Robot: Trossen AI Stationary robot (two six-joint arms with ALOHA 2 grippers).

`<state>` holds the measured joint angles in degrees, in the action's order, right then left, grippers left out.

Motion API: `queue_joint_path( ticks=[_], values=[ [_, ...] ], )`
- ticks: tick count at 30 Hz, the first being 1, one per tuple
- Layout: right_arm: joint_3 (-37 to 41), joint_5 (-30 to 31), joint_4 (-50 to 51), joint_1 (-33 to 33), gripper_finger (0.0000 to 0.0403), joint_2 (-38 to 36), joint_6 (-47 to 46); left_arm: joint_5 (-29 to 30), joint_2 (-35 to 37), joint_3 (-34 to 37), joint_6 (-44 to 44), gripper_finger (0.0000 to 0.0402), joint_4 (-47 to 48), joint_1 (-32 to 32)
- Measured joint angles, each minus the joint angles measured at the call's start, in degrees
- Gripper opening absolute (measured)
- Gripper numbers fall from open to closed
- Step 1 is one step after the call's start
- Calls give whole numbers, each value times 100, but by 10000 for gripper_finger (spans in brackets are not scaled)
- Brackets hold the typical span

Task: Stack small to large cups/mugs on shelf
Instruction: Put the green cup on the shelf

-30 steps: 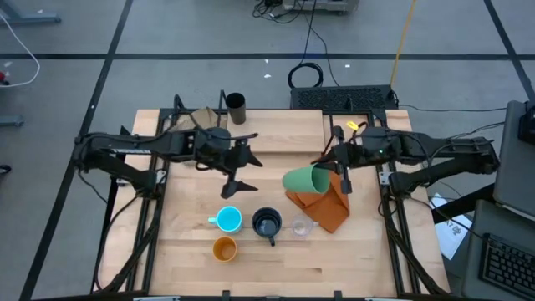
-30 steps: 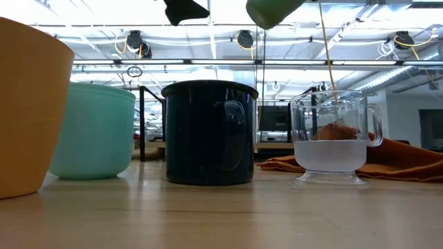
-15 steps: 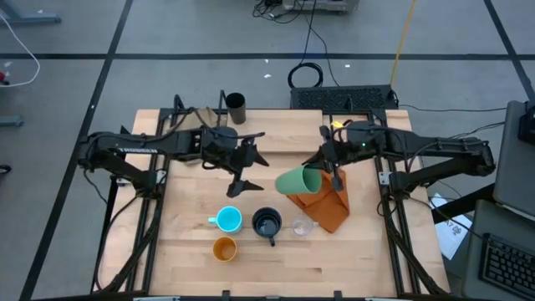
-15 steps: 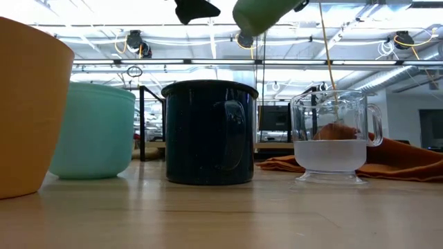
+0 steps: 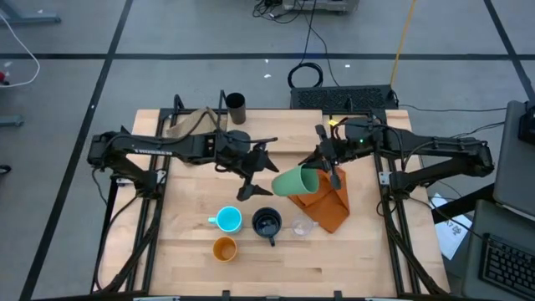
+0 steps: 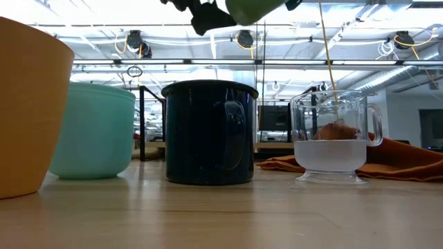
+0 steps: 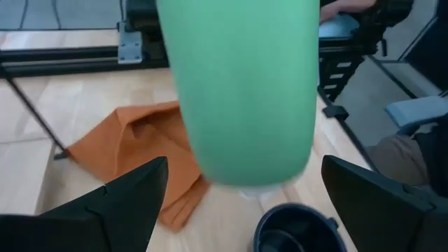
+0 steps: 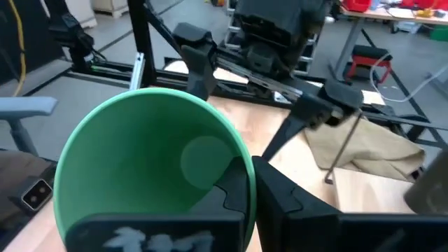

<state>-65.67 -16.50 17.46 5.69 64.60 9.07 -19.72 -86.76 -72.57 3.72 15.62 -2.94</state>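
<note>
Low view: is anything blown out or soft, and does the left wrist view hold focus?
Low view: ceiling lights wash out the top; the near orange cup is soft, the dark navy mug sharper. Left wrist view: the green cup fills the frame, blurred; the orange cloth beyond is softly blurred too.

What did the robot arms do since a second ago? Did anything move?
The left gripper, fingers wide open, moved through the air toward the green cup and now sits right beside it. The right gripper, holding that cup in the air by its rim, carried it a little toward the left arm. The light blue mug, navy mug, orange cup, clear cup and orange cloth stayed put.
</note>
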Motion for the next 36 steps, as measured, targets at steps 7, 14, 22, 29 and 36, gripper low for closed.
queue_joint_path(
  ticks=[7, 14, 22, 29, 36],
  values=[
    [0, -25, -16, 63, 0, 240, 139, -35, -33, -232, 11, 379, -30, -52],
    [2, -232, -224, 158, 0, 330, 257, -386, -138, -329, -257, 379, -19, -81],
    [2, -327, -306, 223, 0, 332, 224, -527, -578, -308, -374, 379, -81, -79],
    [2, -335, -358, 221, 0, 330, 218, -881, -746, -305, -449, 379, -458, -97],
    [2, -331, -446, 221, 0, 332, 218, -876, -800, -313, -540, 372, -470, -155]
  ],
)
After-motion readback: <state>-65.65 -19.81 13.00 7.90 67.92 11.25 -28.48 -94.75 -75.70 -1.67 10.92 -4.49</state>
